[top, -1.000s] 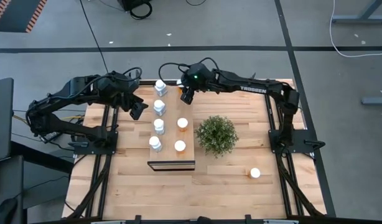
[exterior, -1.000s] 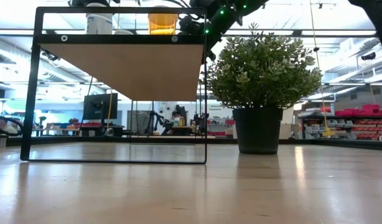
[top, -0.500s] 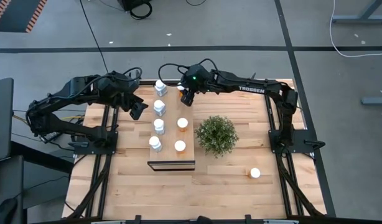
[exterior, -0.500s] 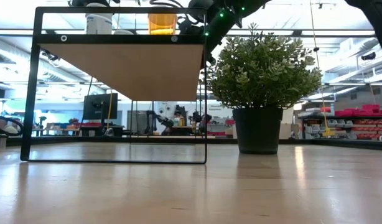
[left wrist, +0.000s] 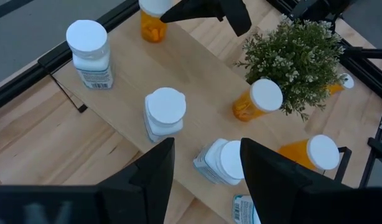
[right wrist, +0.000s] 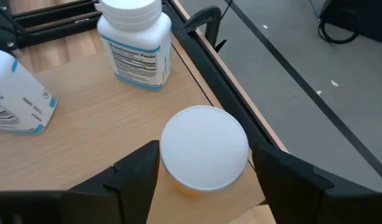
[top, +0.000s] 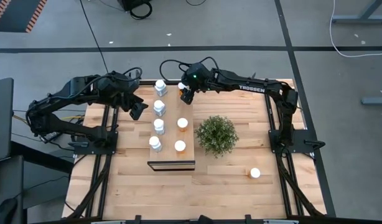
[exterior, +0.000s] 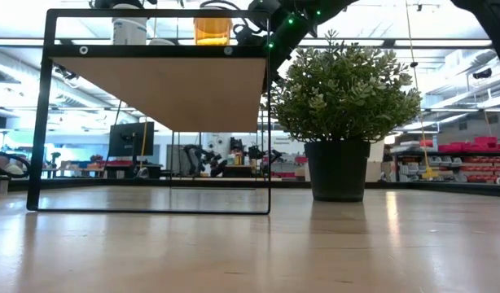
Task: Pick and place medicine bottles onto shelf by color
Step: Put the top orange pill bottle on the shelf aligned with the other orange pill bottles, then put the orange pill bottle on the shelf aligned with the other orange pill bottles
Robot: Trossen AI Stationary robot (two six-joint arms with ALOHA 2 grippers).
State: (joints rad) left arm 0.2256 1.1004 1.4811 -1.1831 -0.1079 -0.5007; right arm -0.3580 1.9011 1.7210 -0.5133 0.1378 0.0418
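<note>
1. An orange medicine bottle [right wrist: 203, 152] with a white cap is standing upright at the far end of the shelf [top: 169, 127], in the upper middle of the high view, close to the shelf's dark back edge.
2. The right gripper [top: 186, 94] is hovering over that bottle; in the right wrist view its two dark fingers [right wrist: 138, 171] are spread on either side of the white cap, with a gap showing on both sides.
3. Four white medicine bottles [top: 159, 107] are standing in a column along the left half of the shelf, running from the upper end down toward the dark front edge.
4. Two more orange bottles [top: 181, 124] are standing in the right half of the shelf, one just below the other in the high view.
5. A last orange bottle [top: 255, 173] is sitting alone on the table [top: 228, 186], at the lower right of the high view, well apart from the shelf.
6. A bushy green plant [top: 216, 135] in a dark pot is standing just right of the shelf.
7. The left gripper [top: 136, 109] is waiting left of the shelf with its fingers spread and nothing between them.
</note>
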